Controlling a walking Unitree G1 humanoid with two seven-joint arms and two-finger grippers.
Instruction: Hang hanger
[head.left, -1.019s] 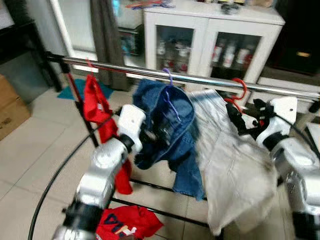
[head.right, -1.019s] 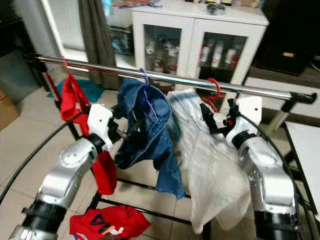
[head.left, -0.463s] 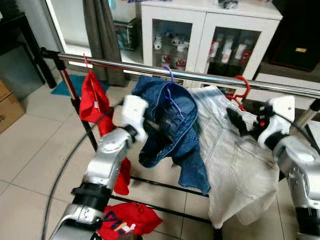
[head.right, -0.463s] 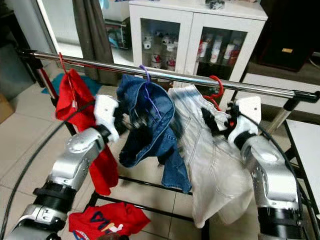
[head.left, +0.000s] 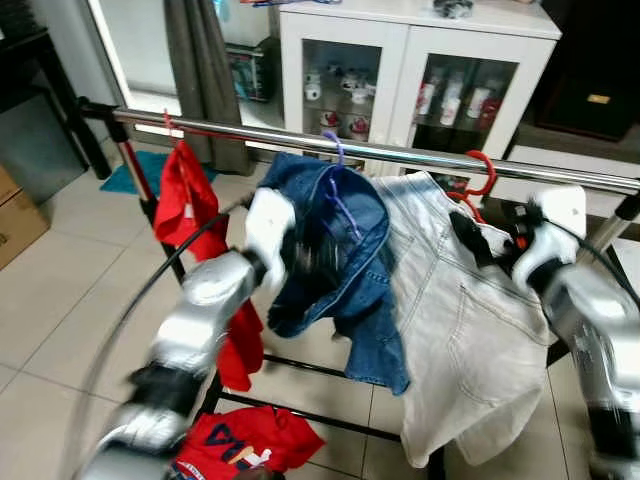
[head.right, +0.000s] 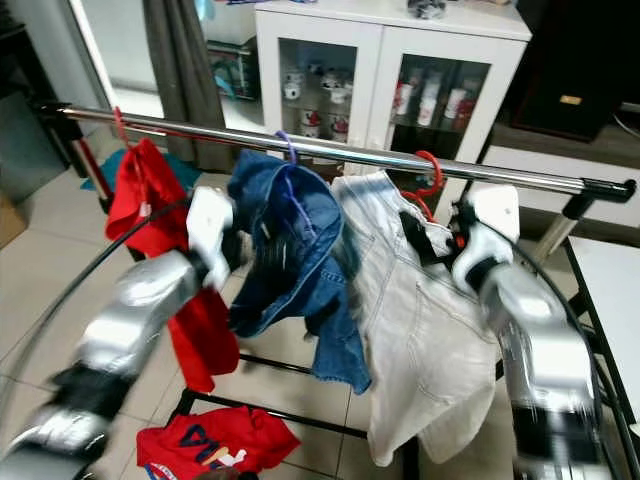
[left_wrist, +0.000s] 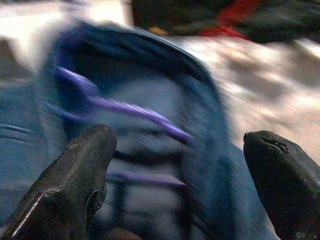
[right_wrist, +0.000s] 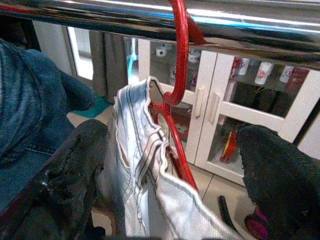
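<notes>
- A red hanger (right_wrist: 181, 75), thin and curved, hooks over the shiny chrome rail (head.left: 420, 155), carrying pale striped cotton trousers (head.left: 465, 330).
- The right gripper (right_wrist: 170, 175) sits just below that hook, jaws spread wide, holding nothing.
- The left gripper (left_wrist: 175, 165), jaws also wide apart and empty, faces crumpled blue denim (head.left: 335, 240) on a slim purple hanger (head.left: 338, 180).
- A red garment (head.left: 190, 200) hangs near the rail's left end.

A pale tiled floor (head.left: 60, 290) spread below. At twelve o'clock stood a white cabinet with two glass doors (head.left: 415, 75), bottles on its shelves. A dark grey curtain (head.left: 200, 60) hung at eleven o'clock beside a bright window (head.left: 140, 45). A brown cardboard box (head.left: 15, 215) sat at nine o'clock.
</notes>
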